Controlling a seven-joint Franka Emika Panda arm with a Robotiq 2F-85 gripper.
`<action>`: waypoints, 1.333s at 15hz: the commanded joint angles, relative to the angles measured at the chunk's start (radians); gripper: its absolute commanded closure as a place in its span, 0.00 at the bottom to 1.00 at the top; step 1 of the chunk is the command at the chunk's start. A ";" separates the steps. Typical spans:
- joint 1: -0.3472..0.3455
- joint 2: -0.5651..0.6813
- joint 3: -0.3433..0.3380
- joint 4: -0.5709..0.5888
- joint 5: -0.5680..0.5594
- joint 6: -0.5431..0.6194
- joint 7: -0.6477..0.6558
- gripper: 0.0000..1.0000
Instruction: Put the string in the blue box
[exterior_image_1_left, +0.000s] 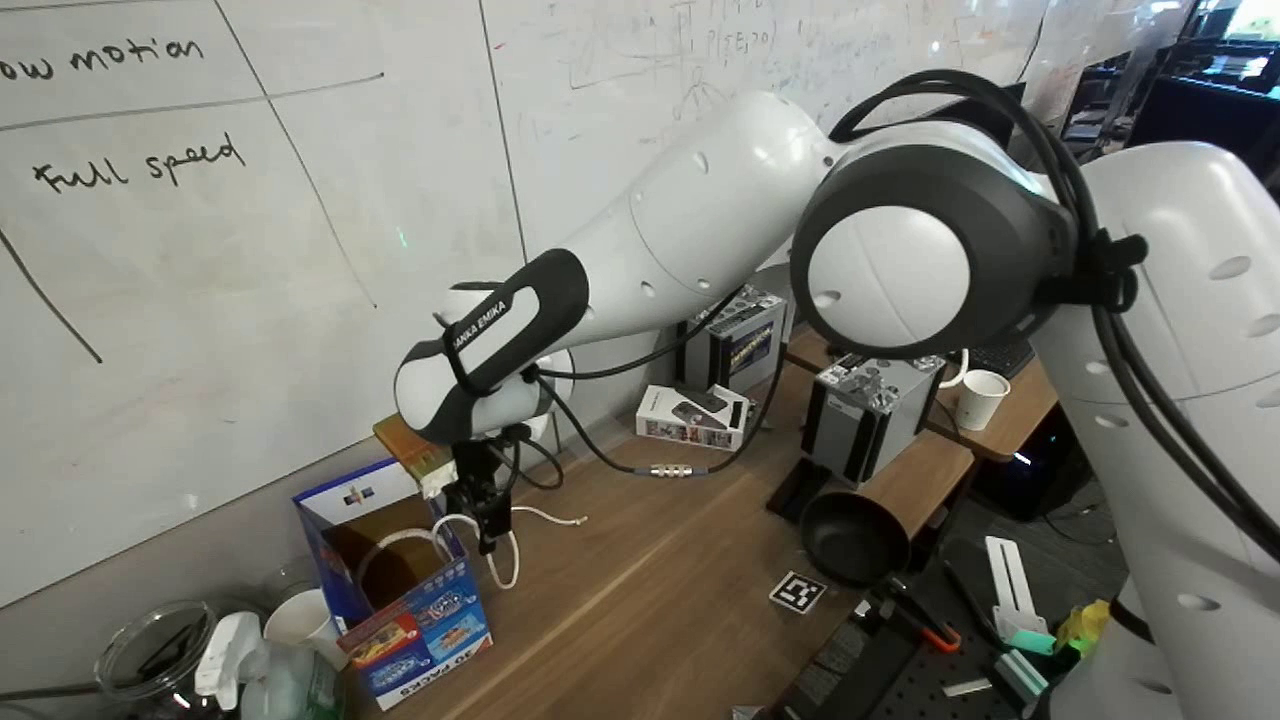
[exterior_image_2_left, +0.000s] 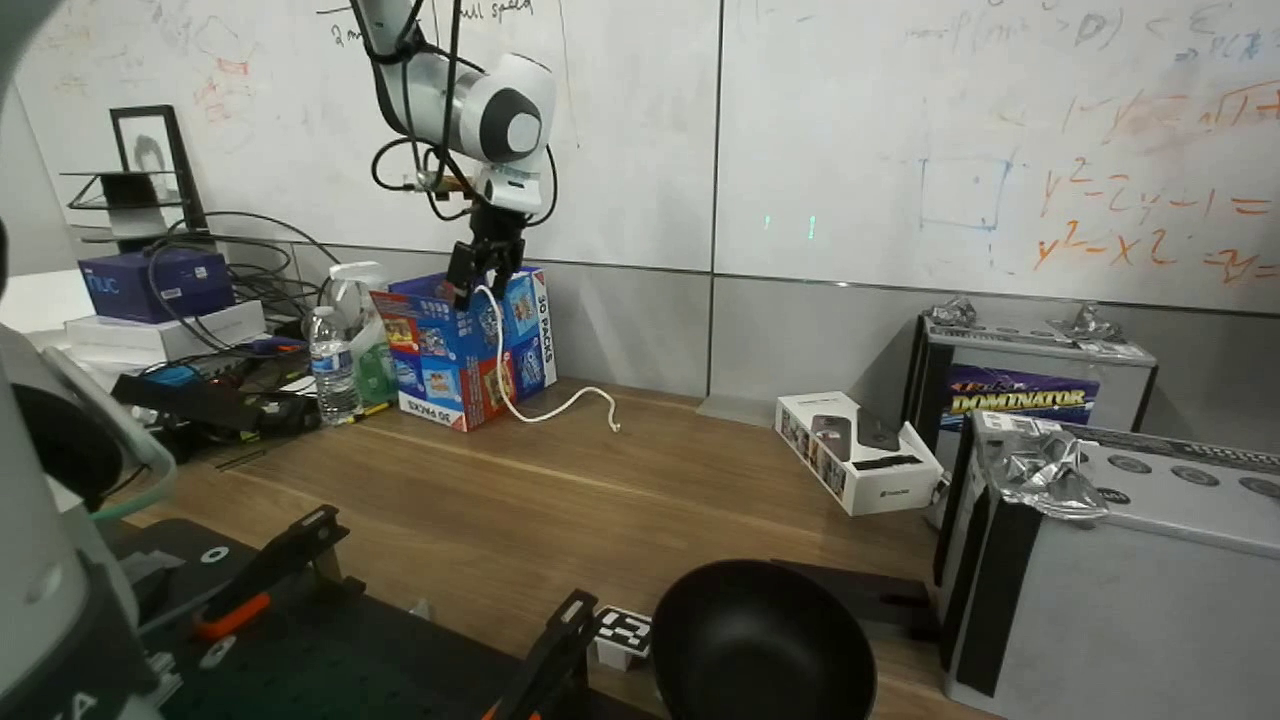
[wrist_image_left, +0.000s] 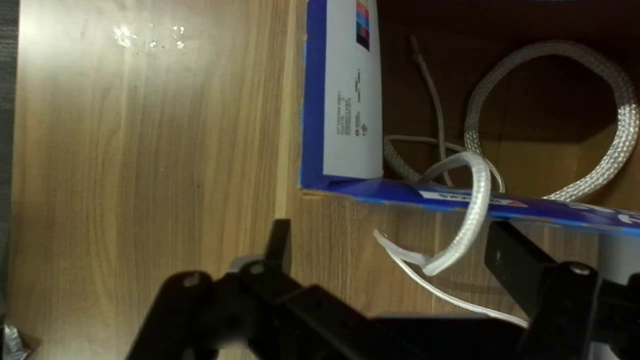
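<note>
Gripper (wrist_image_left: 392, 242) hung fingers-down just outside the rim of the blue box (exterior_image_1_left: 430, 630), its fingers spread w/ a wide gap btwn them. A bend of the white string (wrist_image_left: 481, 195) ran thru that gap, nearer one finger; I couldn't tell if it touched. Rest of the string was split: a big loop & a thin end lay inside the box, a stretch crossed the rim, & the tail hung down outside, loose end on the surface (exterior_image_2_left: 600, 480). In the way: the box wall, btwn fingers & the inside loop. Box stood by the surface's edge along the whiteboard (exterior_image_2_left: 850, 150), w/ a water bottle (exterior_image_2_left: 333, 370) & spray bottle (exterior_image_1_left: 290, 690) close by. Farther along that edge: a white carton (exterior_image_2_left: 850, 450), then a grey device (exterior_image_2_left: 1030, 370). Frying pan (exterior_image_1_left: 855, 540) sat at the opp. edge, printed marker (exterior_image_1_left: 797, 592) just beside it.
</note>
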 joint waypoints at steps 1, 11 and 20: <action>-0.030 -0.023 0.034 -0.055 0.073 0.069 -0.051 0.00; -0.047 -0.034 0.079 -0.111 0.168 0.251 -0.151 0.00; -0.048 -0.030 0.097 -0.131 0.202 0.368 -0.210 0.00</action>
